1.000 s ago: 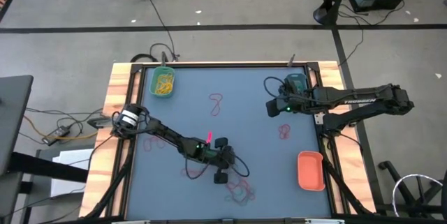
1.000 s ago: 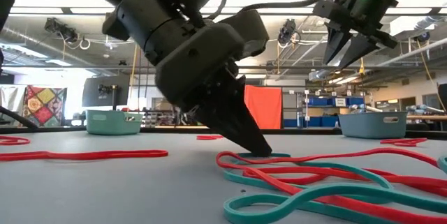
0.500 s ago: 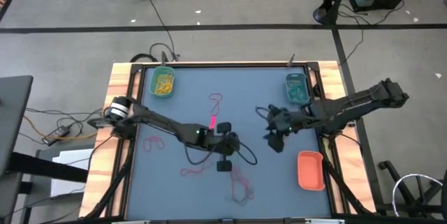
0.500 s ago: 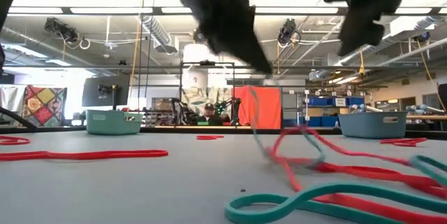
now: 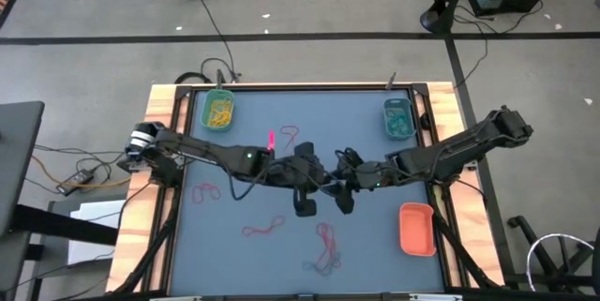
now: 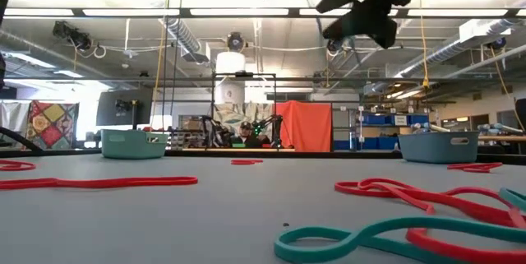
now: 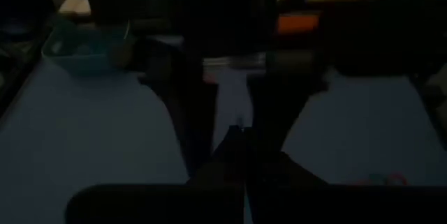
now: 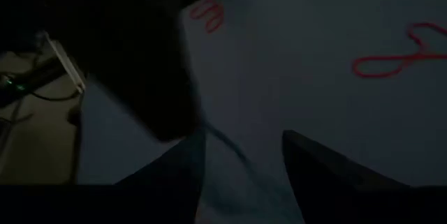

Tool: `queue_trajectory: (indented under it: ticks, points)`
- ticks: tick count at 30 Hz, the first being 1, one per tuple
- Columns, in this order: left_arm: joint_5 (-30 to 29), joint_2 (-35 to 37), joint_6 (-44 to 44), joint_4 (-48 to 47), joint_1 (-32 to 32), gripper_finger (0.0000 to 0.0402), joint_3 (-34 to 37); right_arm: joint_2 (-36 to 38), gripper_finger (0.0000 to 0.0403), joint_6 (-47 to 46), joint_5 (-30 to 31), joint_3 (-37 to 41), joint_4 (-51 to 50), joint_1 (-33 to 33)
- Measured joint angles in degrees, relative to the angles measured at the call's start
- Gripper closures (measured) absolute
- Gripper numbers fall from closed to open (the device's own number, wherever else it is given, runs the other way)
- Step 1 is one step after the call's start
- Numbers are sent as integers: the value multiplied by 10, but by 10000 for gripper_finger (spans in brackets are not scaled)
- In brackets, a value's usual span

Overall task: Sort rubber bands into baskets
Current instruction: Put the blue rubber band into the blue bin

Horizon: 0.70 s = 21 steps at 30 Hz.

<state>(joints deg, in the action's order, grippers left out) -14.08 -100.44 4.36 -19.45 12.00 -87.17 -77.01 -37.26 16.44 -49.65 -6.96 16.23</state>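
The left claw (image 5: 322,181) is squeezed tight shut. A thin bluish thread hangs from it, and it looks like a teal band (image 8: 223,142) pinched at its tip. A second ago this claw was down low in the pile of red and teal bands (image 5: 323,249) near the front edge of the table (image 5: 244,263). Now it is lifted up over the middle of the table, and the pile lies flat again. The right claw (image 5: 336,185) has moved too. A second ago it was up by the teal basket (image 5: 386,118) in the back right corner. Now it is in the middle, nose to nose with the left claw. Its two fingers (image 8: 328,161) are spread apart, and the bluish thread runs down into the gap between them. I think the left claw is about to pass the band over, so the right claw can carry it to the teal basket on its own side. The pass is not done yet. The green basket (image 5: 206,112) in the back left corner has yellow bands in it. The orange-red basket (image 5: 416,231) by the right edge looks bare. Loose red bands (image 5: 264,229) are on the table, waiting to be sorted.
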Motion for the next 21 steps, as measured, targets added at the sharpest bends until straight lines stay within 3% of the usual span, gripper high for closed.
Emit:
queue_trajectory:
  ticks: [3, 7, 8, 13, 21]
  points:
    - [0, 4, 0, 3, -4, 401, -8, -6, 245, 0, 0, 0, 7, -1]
    - [9, 13, 13, -12, -11, 396, -9, -3, 369, 0, -18, 0, -5, -5]
    - [17, 14, 17, -23, -14, 392, -8, -1, 385, 0, -24, 0, -6, -6]
    - [45, 16, 63, -55, -31, 363, -8, 15, 396, -29, -20, 0, -44, -23]
    - [49, 8, 109, -91, -42, 321, -6, 80, 399, -123, 165, 0, -238, -76]
